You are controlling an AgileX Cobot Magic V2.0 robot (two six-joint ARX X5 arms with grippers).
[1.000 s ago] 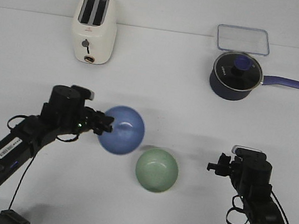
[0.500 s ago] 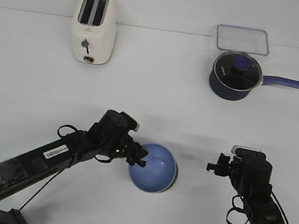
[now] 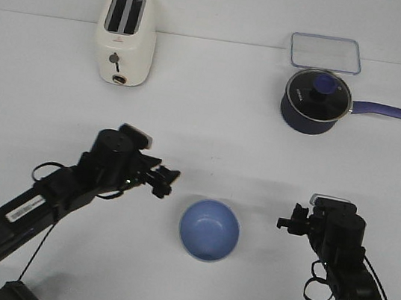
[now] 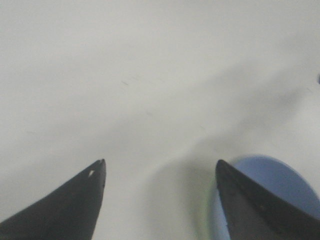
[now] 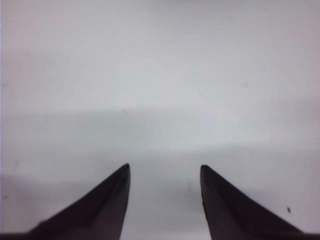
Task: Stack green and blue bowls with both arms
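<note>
Green bowl (image 4: 206, 220) mostly hidden under blue bowl (image 3: 209, 229)

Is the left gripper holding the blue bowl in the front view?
No: the left gripper is open and clear of the blue bowl, which sits on the table to its right with a gap between them.

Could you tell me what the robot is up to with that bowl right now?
The blue bowl sits on the white table, apparently nested in the green bowl, of which only a pale rim sliver shows in the left wrist view. The left tool is open, empty, just left of the bowl. The right tool is open, empty, to its right.
</note>
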